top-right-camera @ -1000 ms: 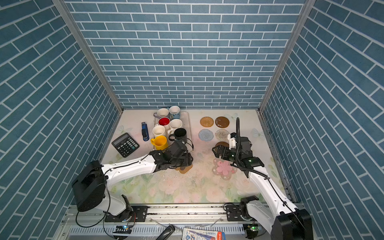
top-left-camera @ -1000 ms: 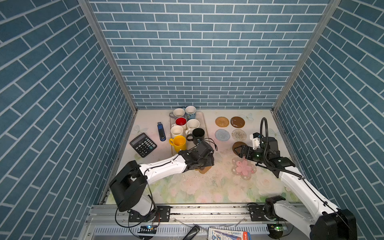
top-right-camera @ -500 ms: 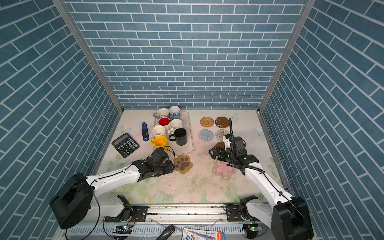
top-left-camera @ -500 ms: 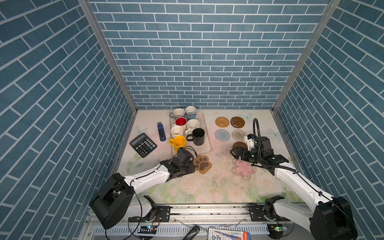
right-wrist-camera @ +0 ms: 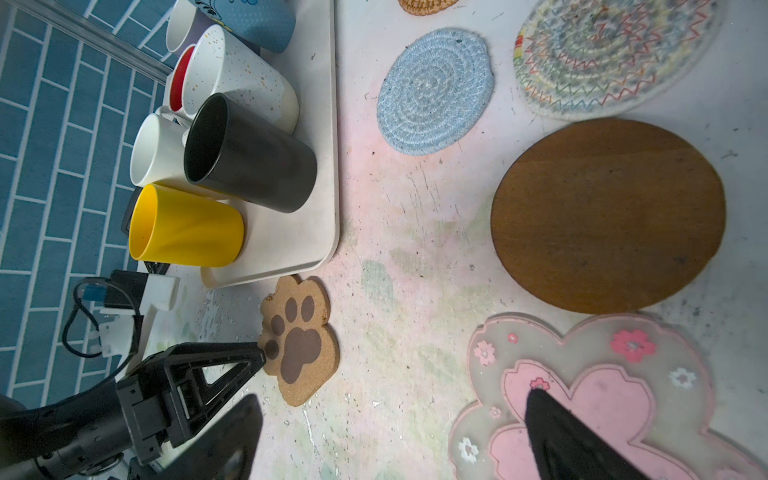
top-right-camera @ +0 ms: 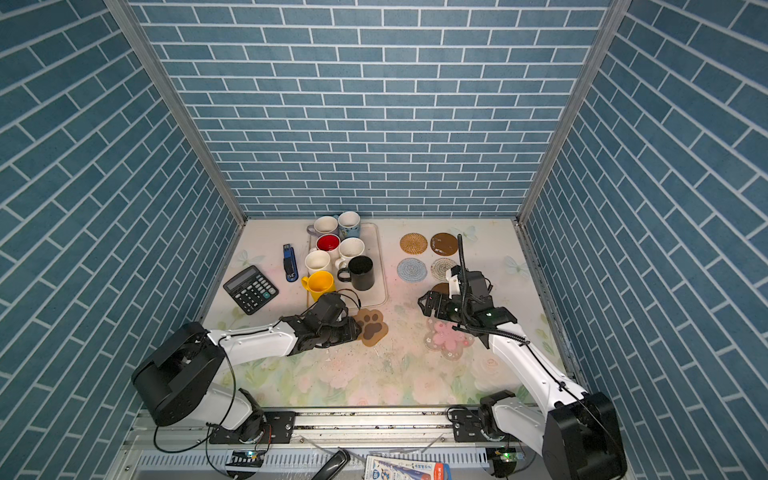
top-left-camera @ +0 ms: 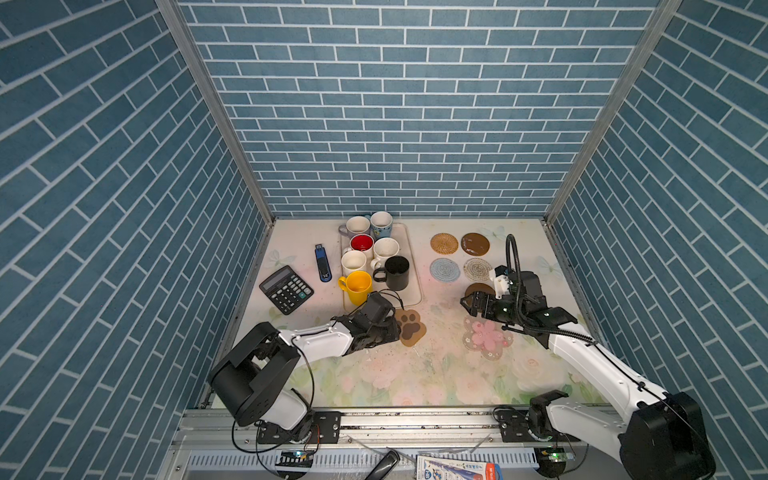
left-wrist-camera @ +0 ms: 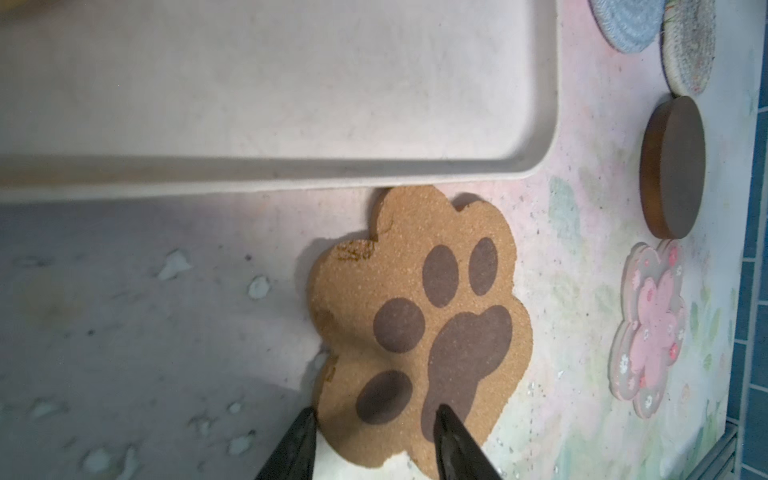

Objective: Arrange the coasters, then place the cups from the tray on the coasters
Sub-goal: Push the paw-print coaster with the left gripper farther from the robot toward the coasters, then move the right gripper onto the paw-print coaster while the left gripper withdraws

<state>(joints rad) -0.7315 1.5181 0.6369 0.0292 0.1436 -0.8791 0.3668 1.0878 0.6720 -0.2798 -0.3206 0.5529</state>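
Beside the tray (top-left-camera: 410, 251) | left gripper (left-wrist-camera: 374, 411) touching paw coaster (top-left-camera: 410, 327) | right gripper (right-wrist-camera: 392, 395) spread

I see a calculator (top-left-camera: 286, 289) left of centre, with a blue stapler (top-left-camera: 323, 262) just up-right of it.

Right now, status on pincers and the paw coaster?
Left pincer part-open, straddling edge of paw coaster. Right pincer open over flower coaster. Tray corner close beside paw coaster.

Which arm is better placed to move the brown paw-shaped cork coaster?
Left. The left end effector straddles the brown paw-shaped cork coaster's edge; the right end effector hangs near the pink flower-shaped coaster.
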